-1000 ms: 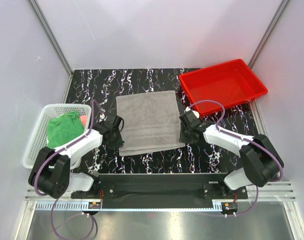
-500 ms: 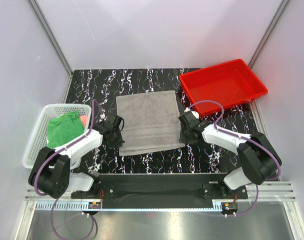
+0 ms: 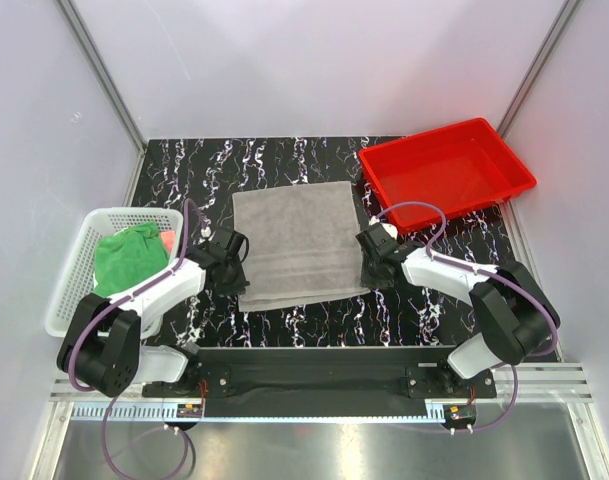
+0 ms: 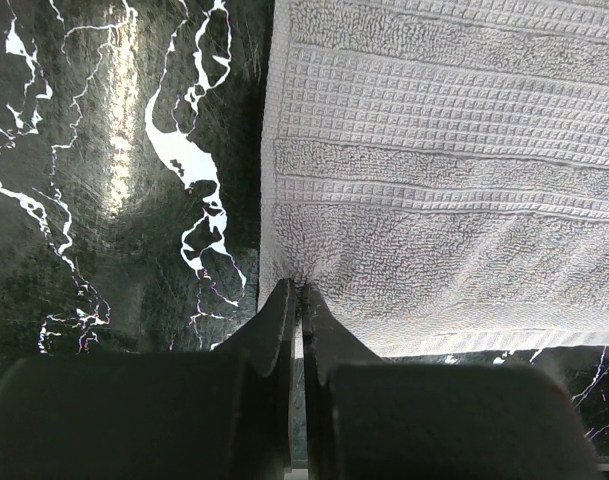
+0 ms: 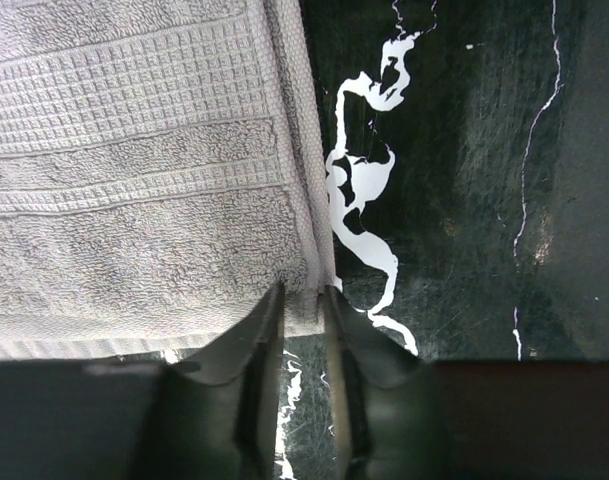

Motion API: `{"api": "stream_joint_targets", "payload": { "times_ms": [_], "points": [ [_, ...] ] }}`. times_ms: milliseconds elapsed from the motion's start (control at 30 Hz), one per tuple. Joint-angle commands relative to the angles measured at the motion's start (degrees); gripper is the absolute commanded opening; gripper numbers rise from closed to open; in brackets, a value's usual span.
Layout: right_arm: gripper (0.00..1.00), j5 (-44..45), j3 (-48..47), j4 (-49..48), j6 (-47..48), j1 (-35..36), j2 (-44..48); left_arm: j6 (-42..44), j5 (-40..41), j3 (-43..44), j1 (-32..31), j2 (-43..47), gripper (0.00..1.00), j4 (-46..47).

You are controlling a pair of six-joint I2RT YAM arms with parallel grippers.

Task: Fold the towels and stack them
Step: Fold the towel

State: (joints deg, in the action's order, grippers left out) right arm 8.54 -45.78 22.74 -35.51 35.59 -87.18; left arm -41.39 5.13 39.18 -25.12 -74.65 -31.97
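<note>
The grey towel (image 3: 299, 240) lies flat and spread on the black marble table. My left gripper (image 3: 240, 282) is shut on its near-left corner; in the left wrist view the jaws (image 4: 299, 290) pinch the terry of the towel (image 4: 434, 150) right by the left hem. My right gripper (image 3: 367, 272) sits at the near-right corner. There the jaws (image 5: 304, 292) stand open a little and straddle the right hem of the towel (image 5: 134, 150). A green towel (image 3: 129, 257) is bunched in the basket, with a bit of pink towel (image 3: 169, 240) beside it.
The white lattice basket (image 3: 64, 300) stands at the left edge of the table. A red tray (image 3: 444, 175) sits at the back right, close behind the right arm. White walls close in the table on three sides.
The left jaws have closed onto the towel's corner. The right gripper has slid slightly left onto the towel's edge and its jaws have narrowed a little. The towel lies as before.
</note>
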Motion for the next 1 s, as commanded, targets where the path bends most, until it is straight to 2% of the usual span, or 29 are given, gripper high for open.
{"api": "stream_joint_targets", "payload": {
  "times_ms": [0,267,833,967],
  "points": [
    [0.26,2.1,-1.9,-1.0,0.6,0.7,-0.1,0.6,0.0,1.3,-0.3,0.4,0.0,2.1],
    [0.01,2.5,-3.3,1.0,1.5,0.6,0.7,0.8,0.9,2.5,-0.4,0.4,0.0,0.9],
    [0.0,3.4,-7.8,4.5,2.9,0.6,0.1,1.7,1.6,6.3,-0.4,-0.6,0.0,-2.0],
    [0.0,7.9,-14.7,9.7,5.8,0.6,0.2,3.0,4.3,13.6,-0.4,-1.5,0.0,-7.2]
  ]
}}
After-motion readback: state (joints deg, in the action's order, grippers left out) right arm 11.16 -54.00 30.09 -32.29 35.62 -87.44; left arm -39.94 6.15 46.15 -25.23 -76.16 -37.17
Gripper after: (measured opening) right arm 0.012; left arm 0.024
